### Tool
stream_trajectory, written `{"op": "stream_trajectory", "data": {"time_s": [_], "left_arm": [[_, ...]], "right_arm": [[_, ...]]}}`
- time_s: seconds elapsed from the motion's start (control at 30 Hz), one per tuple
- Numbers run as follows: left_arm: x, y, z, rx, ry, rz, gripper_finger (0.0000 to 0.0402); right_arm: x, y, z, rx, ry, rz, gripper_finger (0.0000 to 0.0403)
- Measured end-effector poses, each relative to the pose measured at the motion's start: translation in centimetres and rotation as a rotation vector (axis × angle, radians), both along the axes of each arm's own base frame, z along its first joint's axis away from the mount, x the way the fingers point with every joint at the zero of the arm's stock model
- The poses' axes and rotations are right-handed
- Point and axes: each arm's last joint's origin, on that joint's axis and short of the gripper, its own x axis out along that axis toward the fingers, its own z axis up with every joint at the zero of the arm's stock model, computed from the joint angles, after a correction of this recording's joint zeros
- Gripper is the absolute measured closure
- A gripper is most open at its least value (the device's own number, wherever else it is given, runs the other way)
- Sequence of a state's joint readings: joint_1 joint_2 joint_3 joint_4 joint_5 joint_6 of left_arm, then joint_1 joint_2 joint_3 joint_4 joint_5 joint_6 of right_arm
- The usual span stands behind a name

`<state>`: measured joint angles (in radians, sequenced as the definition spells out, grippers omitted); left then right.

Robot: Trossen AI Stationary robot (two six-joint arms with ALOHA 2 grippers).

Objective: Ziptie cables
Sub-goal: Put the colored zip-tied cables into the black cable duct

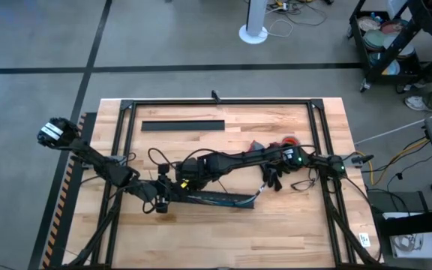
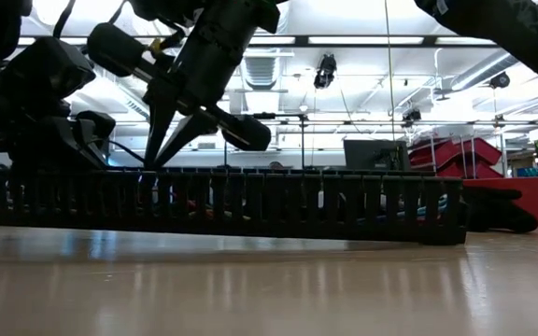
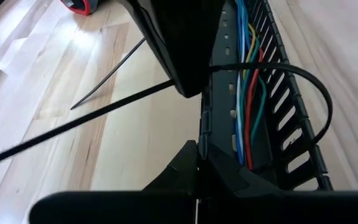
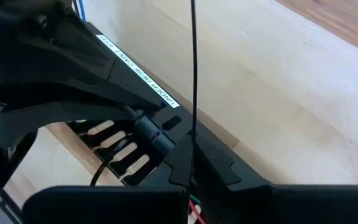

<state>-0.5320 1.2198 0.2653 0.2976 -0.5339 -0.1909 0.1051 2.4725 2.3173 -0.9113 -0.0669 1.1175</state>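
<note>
On the pale wooden table point(image 1: 291, 225) lies a black duct point(image 1: 216, 199).

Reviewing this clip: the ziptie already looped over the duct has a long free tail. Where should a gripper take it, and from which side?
On the straight tail held up in the air by the right gripper beside the duct, clear of the coloured wires. Probably come from above, fingers straddling the strip; it is thin and flat.

A thin dark ziptie point(image 4: 193, 62) runs straight from the right end effector point(image 4: 191, 163), above the black duct point(image 4: 120, 152).
</note>
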Motion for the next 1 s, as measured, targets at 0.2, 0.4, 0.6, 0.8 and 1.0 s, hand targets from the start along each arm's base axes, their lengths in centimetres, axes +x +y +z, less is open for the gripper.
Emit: {"op": "stream_trajectory", "data": {"time_s": [0.2,0.4,0.6,0.8,1.0], "left_arm": [[0.0,0.0,0.0,0.000,-0.001,0.001,0.0402],[0.0,0.0,0.0,0.001,0.000,0.001,0.0402],[0.0,0.0,0.0,0.003,-0.001,0.000,0.0402],[0.1,0.3,0.0,-0.002,0.002,0.016,0.0402],[0.2,0.4,0.0,-0.036,0.005,0.027,0.0402]], "right_arm": [[-0.2,-0.1,-0.1,-0.016,0.026,-0.002,0.0403],[-0.3,-0.2,-0.1,-0.048,0.030,-0.002,0.0403],[-0.1,0.4,0.0,-0.058,-0.005,0.025,0.0403],[-0.1,1.1,0.0,-0.114,-0.016,0.039,0.0403],[-0.2,1.8,0.0,-0.200,-0.029,0.023,0.0403]]}}
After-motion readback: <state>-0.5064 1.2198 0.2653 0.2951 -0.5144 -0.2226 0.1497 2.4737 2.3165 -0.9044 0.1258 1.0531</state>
